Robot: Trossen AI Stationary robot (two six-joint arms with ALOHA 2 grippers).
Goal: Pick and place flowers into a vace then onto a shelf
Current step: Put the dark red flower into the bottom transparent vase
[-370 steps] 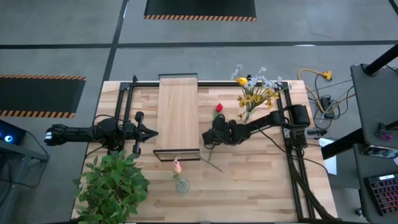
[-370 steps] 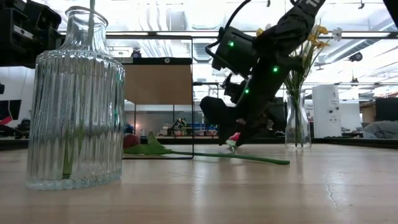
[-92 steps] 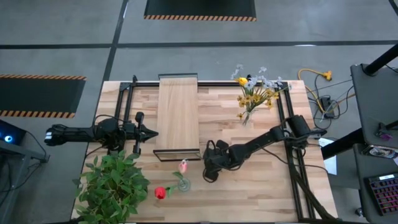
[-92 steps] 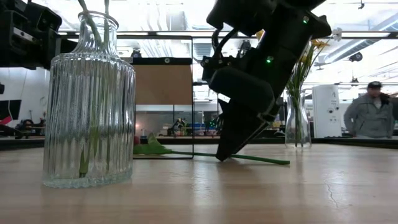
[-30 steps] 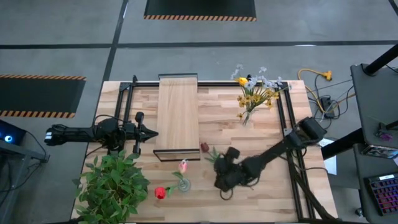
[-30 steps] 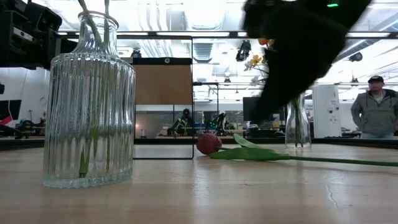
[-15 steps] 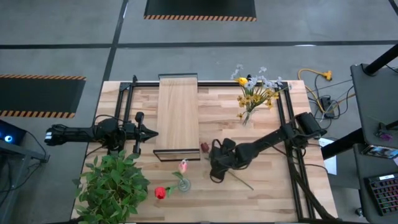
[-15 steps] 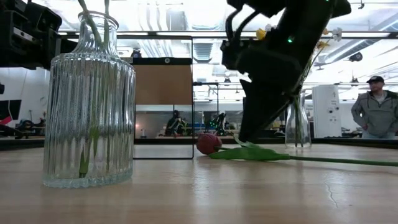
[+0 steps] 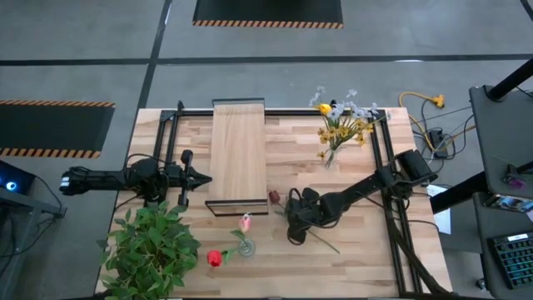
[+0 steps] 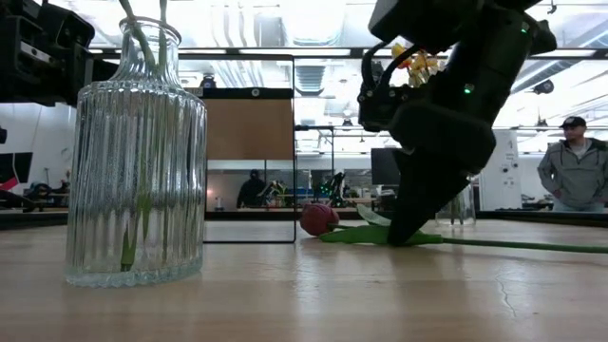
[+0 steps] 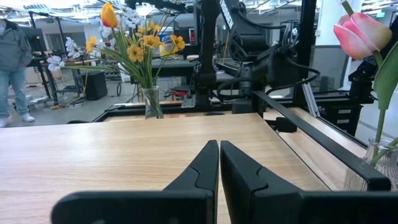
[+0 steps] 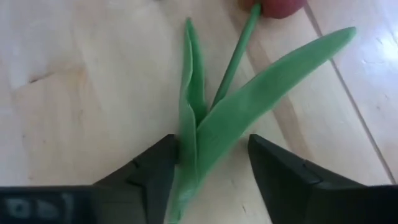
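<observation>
A red tulip lies flat on the table, with its bloom near the shelf's front corner and its stem running toward the near right. My right gripper slants down over the tulip's leaves, open, one finger on each side of them. The ribbed glass vase stands near the front edge and holds a pink tulip and a red one. My left gripper waits shut, level, at the table's left, beside the shelf. My right gripper straddles the tulip where its leaves meet the stem, slanting down from above with the fingers across the stem. One finger lies right beside the outer leaf's edge. I cannot tell whether it touches. The tulip lies flat on the table.
A second glass vase with yellow, white and orange flowers stands at the far right. A bushy green plant fills the near left corner. Black frame rails run along the right side. A person stands in the room behind.
My right gripper has swung from the near side toward the far left and down, and now sits over the leaves of the tulip lying on the table. The tulip has stayed where it was.
</observation>
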